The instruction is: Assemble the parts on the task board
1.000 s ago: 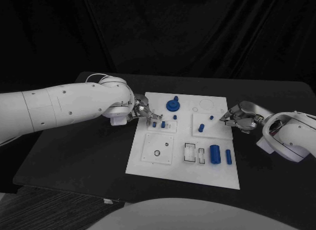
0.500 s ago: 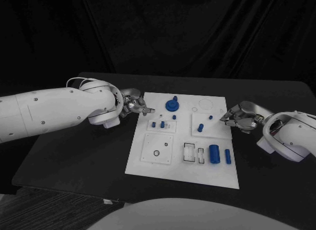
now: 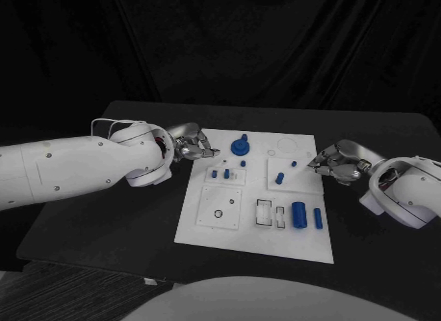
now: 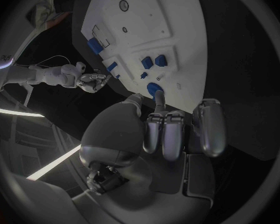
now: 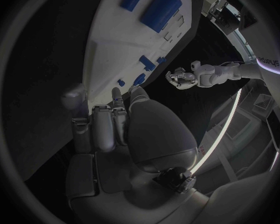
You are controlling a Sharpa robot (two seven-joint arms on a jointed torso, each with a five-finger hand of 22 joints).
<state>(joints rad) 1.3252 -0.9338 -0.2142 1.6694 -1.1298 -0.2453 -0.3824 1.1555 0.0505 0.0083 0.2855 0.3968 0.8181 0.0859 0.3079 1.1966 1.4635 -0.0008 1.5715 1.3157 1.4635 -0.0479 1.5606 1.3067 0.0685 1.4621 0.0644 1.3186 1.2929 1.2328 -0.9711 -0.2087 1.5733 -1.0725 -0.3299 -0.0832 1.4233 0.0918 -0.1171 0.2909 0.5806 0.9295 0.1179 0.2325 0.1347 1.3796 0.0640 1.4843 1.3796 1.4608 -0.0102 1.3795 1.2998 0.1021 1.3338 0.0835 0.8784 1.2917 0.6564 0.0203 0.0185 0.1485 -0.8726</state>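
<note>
Both white arms reach inward; the silver left hand and silver right hand each hover with fingers curled, holding nothing.

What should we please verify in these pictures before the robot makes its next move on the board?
1. White task board lies flat on the black table: ok.
2. Left hand carries no part, fingers curled: ok.
3. Right hand carries no part: cannot tell, fingers curled.
4. Both hands off the board's middle: ok.
5. Large blue cylinder lies loose near the board's right edge, unassembled: not ok.
6. Blue knobbed disc seated at the far end: cannot tell.
</note>
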